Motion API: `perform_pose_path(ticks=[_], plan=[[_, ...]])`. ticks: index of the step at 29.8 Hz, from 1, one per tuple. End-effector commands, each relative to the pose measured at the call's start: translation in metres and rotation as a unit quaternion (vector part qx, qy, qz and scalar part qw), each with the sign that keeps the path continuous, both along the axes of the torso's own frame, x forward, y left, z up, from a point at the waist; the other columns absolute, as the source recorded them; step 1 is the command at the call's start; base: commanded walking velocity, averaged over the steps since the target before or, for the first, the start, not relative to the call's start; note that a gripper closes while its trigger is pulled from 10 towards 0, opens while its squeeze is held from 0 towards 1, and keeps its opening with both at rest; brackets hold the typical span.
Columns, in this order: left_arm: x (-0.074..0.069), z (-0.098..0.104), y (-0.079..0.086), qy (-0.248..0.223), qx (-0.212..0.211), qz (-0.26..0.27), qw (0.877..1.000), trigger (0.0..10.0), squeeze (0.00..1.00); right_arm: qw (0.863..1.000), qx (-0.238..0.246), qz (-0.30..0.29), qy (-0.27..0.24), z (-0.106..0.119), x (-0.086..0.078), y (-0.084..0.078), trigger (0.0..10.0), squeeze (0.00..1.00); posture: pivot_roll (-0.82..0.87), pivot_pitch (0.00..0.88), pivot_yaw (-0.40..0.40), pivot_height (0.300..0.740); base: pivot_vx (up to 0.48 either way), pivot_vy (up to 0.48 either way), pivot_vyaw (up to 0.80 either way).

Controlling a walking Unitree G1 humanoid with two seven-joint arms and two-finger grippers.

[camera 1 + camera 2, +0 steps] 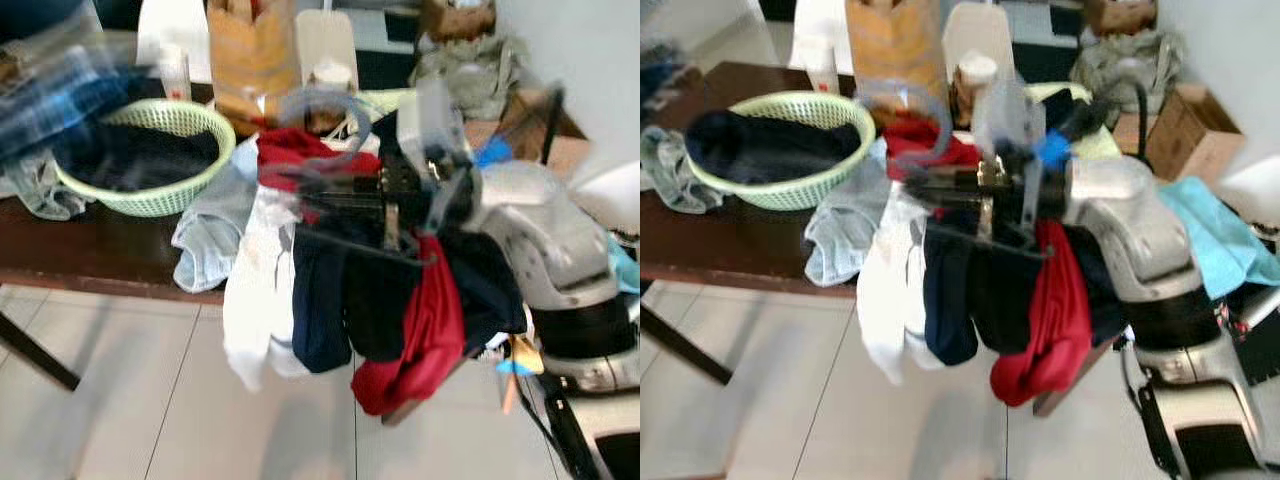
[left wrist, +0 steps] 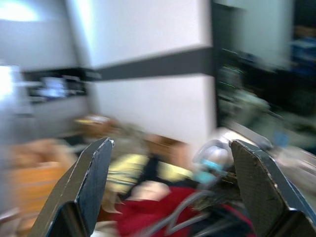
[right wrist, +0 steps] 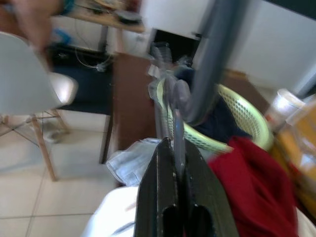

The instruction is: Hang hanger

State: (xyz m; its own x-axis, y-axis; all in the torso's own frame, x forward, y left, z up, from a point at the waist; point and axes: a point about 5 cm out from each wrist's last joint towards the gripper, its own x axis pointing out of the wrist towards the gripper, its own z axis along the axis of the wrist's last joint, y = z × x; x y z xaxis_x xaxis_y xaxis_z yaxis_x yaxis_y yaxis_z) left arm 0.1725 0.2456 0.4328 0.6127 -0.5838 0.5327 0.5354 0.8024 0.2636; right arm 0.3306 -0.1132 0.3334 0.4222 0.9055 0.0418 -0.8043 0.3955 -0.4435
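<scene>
Empty hanger is hanging from our right gripper [image 3: 175, 163], fingers pinching its thin neck, hook pointing up, bar running crosswise just off the table [image 1: 730, 250] edge. We're holding the left gripper [image 2: 170, 192] spread wide nearby, gripping nothing

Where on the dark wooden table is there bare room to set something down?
The dark wooden table is bare along its front edge, below the pale green plastic basket and left of the light blue garment. Right of that it is crowded: the right gripper holds a grey hanger over heaped clothes.
</scene>
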Motion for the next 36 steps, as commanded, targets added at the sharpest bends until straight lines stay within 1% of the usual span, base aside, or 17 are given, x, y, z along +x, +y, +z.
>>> perform_pose_path(ticks=[1, 2, 6, 7, 8, 9, 10, 11, 15, 16, 17, 20, 22, 23, 27, 29, 36], plan=[[0.0, 0.006, 0.013, -0.016, -0.033, 0.056, 0.998, 10.0, 1.0, 0.996, 0.044, -0.074, 0.006, 0.009, 0.015, -0.012, 0.0, 0.0, 0.05, 0.103, -0.033, 0.74, 0.0, 0.0, 0.0], [0.0, 0.006, 0.013, -0.016, -0.033, 0.056, 0.998, 10.0, 1.0, 0.996, 0.044, -0.074, 0.006, 0.009, 0.015, -0.012, 0.0, 0.0, 0.05, 0.103, -0.033, 0.74, 0.0, 0.0, 0.0], [0.007, 0.006, 0.036, -0.03, -0.099, 0.154, 0.983, 10.0, 1.0, 0.97, 0.225, -0.068, 0.056, 0.042, 0.023, -0.036, 0.0, 0.0, 0.05, 0.1, -0.035, 0.74, 0.0, 0.0, 0.0], [0.01, 0.003, 0.043, -0.028, -0.115, 0.183, 0.976, 10.0, 0.4, 0.963, 0.255, -0.06, 0.061, 0.048, 0.023, -0.04, 0.0, 0.0, 0.05, 0.1, -0.036, 0.74, 0.0, 0.0, 0.0], [0.014, 0.0, 0.049, -0.023, -0.127, 0.208, 0.97, 10.0, 0.0, 0.955, 0.281, -0.064, 0.067, 0.052, 0.024, -0.044, 0.0, 0.0, 0.05, 0.099, -0.035, 0.74, 0.0, 0.0, 0.0], [0.014, 0.0, 0.049, -0.023, -0.127, 0.208, 0.97, 10.0, 0.0, 0.955, 0.281, -0.064, 0.067, 0.052, 0.024, -0.044, 0.0, 0.0, 0.05, 0.099, -0.035, 0.74, 0.0, 0.0, 0.0], [0.018, -0.004, 0.053, -0.018, -0.129, 0.235, 0.963, 10.0, 0.0, 0.947, 0.304, -0.074, 0.072, 0.055, 0.027, -0.048, 2.6, 0.0, 0.05, 0.099, -0.035, 0.74, 0.0, 0.0, 0.0], [0.023, -0.01, 0.054, -0.011, -0.132, 0.254, 0.958, 10.0, 0.0, 0.938, 0.326, -0.086, 0.078, 0.057, 0.03, -0.051, 10.0, 0.0, 0.05, 0.1, -0.033, 0.74, 0.0, 0.0, 0.0], [0.034, -0.02, 0.054, 0.005, -0.129, 0.287, 0.949, 10.0, 0.0, 0.922, 0.353, -0.133, 0.083, 0.058, 0.037, -0.059, 10.0, 0.0, 0.05, 0.099, -0.029, 0.74, 0.0, 0.0, 0.0], [0.045, -0.034, 0.055, 0.029, -0.117, 0.334, 0.935, 10.0, 0.0, 0.904, 0.365, -0.207, 0.08, 0.057, 0.046, -0.07, 10.0, 0.0, 0.05, 0.096, -0.029, 0.74, 0.0, 0.0, 0.0], [0.045, -0.034, 0.055, 0.029, -0.117, 0.334, 0.935, 10.0, 0.0, 0.904, 0.365, -0.207, 0.08, 0.057, 0.046, -0.07, 10.0, 0.0, 0.05, 0.096, -0.029, 0.74, 0.0, 0.0, 0.0], [0.055, -0.053, 0.058, 0.049, -0.098, 0.389, 0.915, 10.0, 0.0, 0.877, 0.361, -0.312, 0.055, 0.056, 0.055, -0.09, 10.0, 0.0, 0.05, 0.092, -0.026, 0.74, 0.0, 0.0, -0.53], [0.055, -0.053, 0.058, 0.049, -0.098, 0.389, 0.915, 10.0, 0.0, 0.877, 0.361, -0.312, 0.055, 0.056, 0.055, -0.09, 10.0, 0.0, 0.05, 0.092, -0.026, 0.74, 0.0, 0.0, -0.79], [0.061, -0.067, 0.06, 0.057, -0.07, 0.428, 0.899, 10.0, 0.0, 0.874, 0.333, -0.352, 0.029, 0.057, 0.056, -0.097, 10.0, 0.0, 0.04, 0.09, -0.027, 0.74, 0.0, 0.0, -0.8], [0.064, -0.075, 0.061, 0.064, -0.067, 0.445, 0.891, 10.0, 0.0, 0.88, 0.316, -0.354, 0.02, 0.055, 0.056, -0.095, 10.0, 0.0, 0.04, 0.093, -0.027, 0.74, 0.0, 0.0, -0.8], [0.067, -0.092, 0.07, 0.082, -0.08, 0.487, 0.866, 10.0, 0.0, 0.899, 0.28, -0.337, 0.015, 0.045, 0.056, -0.08, 10.0, 0.0, 0.04, 0.093, -0.028, 0.74, 0.0, 0.0, 0.0], [0.067, -0.11, 0.088, 0.11, -0.125, 0.515, 0.841, 10.0, 0.0, 0.918, 0.239, -0.316, 0.022, 0.027, 0.058, -0.053, 10.0, 0.0, 0.03, 0.102, -0.034, 0.74, 0.0, 0.163, 0.0]])
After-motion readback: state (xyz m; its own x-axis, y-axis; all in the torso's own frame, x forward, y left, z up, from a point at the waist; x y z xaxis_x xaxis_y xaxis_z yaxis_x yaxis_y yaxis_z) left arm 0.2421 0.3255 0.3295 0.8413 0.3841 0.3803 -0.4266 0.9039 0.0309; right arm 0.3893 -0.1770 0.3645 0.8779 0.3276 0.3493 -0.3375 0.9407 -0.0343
